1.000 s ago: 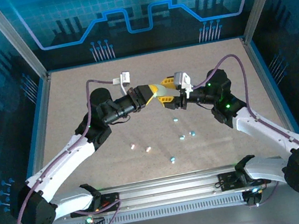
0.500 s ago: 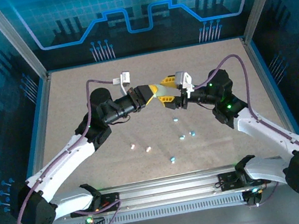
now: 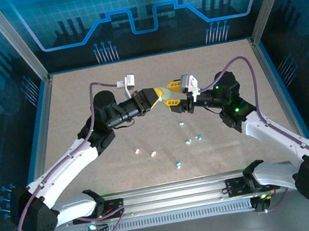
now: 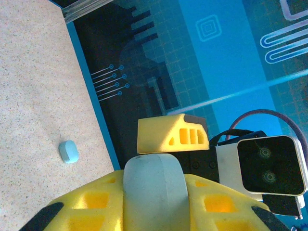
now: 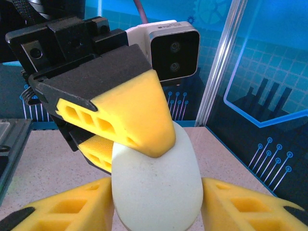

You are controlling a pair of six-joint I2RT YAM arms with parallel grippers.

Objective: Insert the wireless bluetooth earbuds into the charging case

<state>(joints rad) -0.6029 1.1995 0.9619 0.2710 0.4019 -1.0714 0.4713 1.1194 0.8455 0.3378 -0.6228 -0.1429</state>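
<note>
Plainly, the left end effector (image 4: 154,208) was clamped on the case (image 5: 156,192). Its yellow fingers (image 5: 130,108) pressed the pale oval shell from above and below, as the right wrist view showed. The right end effector (image 5: 158,209) met it nose to nose. Its own fingers (image 5: 221,192) stood one at each side of the same shell, close against it, but I could not tell whether they pinched it or merely flanked it. The case hung in the air between the two, and its long axis seemed to run along the line joining them, roughly across the surface (image 3: 79,93). No seam or open cavity showed, so I judged the lid shut.

The earbuds (image 3: 181,122) all lay loose on the surface, below the meeting point and toward the arm bases, and none was in the case or in either grip. The nearest sat just on the base side of the right end effector. Two more (image 3: 193,139) lay further back on the right, two pale ones (image 3: 145,152) on the left, and one (image 3: 177,163) closest to the bases.

So the move ahead probably turned on this: the case was up, the earbuds down and back. The right arm was nearer the closest one, but the left looked the likelier to let go, drop and reach back while the right kept the case.
</note>
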